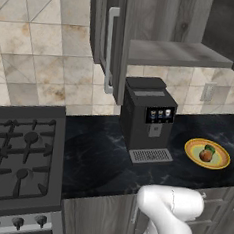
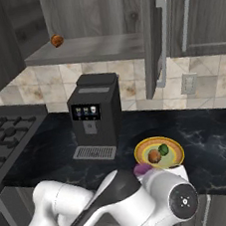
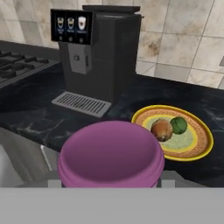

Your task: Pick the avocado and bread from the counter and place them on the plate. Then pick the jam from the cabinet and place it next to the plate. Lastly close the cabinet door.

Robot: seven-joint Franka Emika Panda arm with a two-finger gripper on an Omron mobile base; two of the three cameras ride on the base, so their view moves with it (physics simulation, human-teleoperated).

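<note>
The jam (image 3: 111,157), a pink-purple jar, sits large at the bottom of the hand view with my gripper (image 3: 110,180) shut on it, low over the counter's front edge. In the right base view the jam (image 2: 142,169) peeks out beside my white hand, just in front of the plate (image 2: 141,153). The yellow plate (image 3: 202,146) lies on the black counter (image 3: 35,118) and carries the bread (image 3: 161,130) and the avocado (image 3: 178,125) side by side. The cabinet door (image 2: 156,34) stands open above, showing the grey shelf (image 2: 92,48).
A black coffee machine (image 3: 103,48) stands on the counter left of the plate. A gas stove (image 1: 20,155) lies further left. A small orange-brown thing (image 2: 57,40) rests on the cabinet shelf. The plate (image 1: 222,161) is near the counter's right part.
</note>
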